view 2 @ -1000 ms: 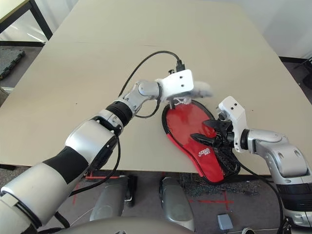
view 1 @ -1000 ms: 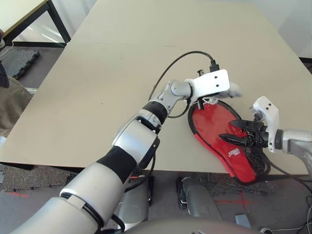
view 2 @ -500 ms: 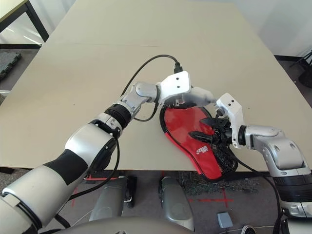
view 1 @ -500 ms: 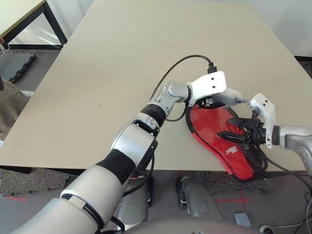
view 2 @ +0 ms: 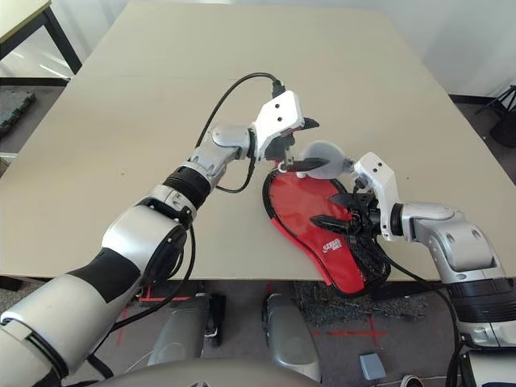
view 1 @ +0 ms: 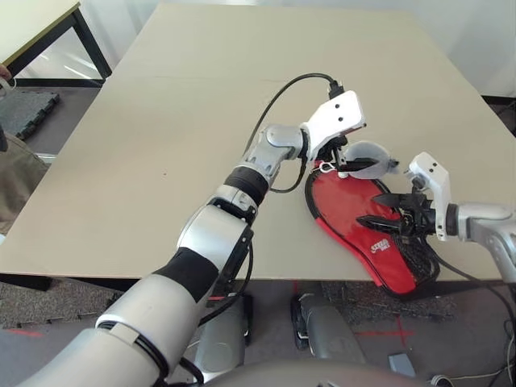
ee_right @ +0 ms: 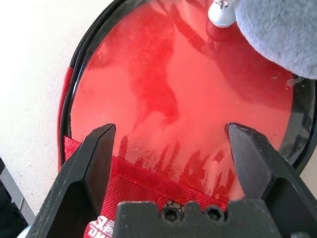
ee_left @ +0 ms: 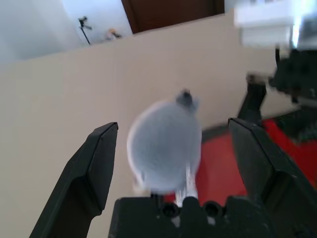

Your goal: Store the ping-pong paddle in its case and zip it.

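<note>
My left wrist view smears the grey pouch [ee_left: 165, 146] into a soft blob. The paddle's handle sits hidden inside the case [view 1: 379, 260]. The case's mesh end hangs past the counter [view 1: 201, 121] edge, partly behind my right pincer [view 1: 379, 210].

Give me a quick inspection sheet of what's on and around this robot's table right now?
Surface: tan table, mostly bare.
Job's things: red case lies at the near right edge, unzipped at its round end; the ping-pong paddle sits inside, its red face showing.
Clutter: small grey round pouch with a metal clip, blurred, at the case's far end.
Grippers: left gripper open, the pouch between its fingers, not clamped; right gripper open over the case, holding nothing.
Cables: black cable loops from the left wrist; another trails under the right arm.
Surroundings: second table far left, grey floor mats, red floor marks.
</note>
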`<state>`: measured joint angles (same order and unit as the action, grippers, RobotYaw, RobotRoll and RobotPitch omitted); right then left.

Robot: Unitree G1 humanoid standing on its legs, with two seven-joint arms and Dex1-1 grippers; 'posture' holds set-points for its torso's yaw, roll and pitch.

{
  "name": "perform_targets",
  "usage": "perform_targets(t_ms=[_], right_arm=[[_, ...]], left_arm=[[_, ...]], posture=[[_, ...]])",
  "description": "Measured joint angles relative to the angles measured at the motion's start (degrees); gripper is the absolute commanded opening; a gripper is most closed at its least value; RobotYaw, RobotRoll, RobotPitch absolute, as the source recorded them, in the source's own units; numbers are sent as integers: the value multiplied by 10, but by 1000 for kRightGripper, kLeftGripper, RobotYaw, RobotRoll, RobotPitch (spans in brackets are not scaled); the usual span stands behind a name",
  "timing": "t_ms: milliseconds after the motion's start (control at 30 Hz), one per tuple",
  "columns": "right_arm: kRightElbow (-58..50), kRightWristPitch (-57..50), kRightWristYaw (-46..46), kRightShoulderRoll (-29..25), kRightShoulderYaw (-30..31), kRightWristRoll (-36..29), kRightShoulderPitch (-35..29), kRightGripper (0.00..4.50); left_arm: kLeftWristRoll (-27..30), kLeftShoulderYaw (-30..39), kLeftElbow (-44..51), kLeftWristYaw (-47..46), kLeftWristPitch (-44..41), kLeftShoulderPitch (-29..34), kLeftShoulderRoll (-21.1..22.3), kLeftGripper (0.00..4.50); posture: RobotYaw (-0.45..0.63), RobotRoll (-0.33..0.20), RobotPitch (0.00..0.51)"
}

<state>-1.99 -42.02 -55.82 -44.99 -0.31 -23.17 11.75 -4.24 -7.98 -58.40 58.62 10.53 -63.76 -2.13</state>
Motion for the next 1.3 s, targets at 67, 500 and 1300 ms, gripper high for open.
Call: perform_targets(t_ms=[67,500,1300], right_arm=[[3,0,-1,0,2,2,2,4500],[22,5,-12,1,12,15,13,4500],[34,7,-49,-45,3,8,11,4500]], left_arm=[[2,-3,28,23,-21,19,19,4451],[-1,-90,166,91,-125,125,54,4451],[-27,-141,62,33,-65,120,18,4451]], posture=[[-48,0,133],[-50,0,128],[-87,0,125]])
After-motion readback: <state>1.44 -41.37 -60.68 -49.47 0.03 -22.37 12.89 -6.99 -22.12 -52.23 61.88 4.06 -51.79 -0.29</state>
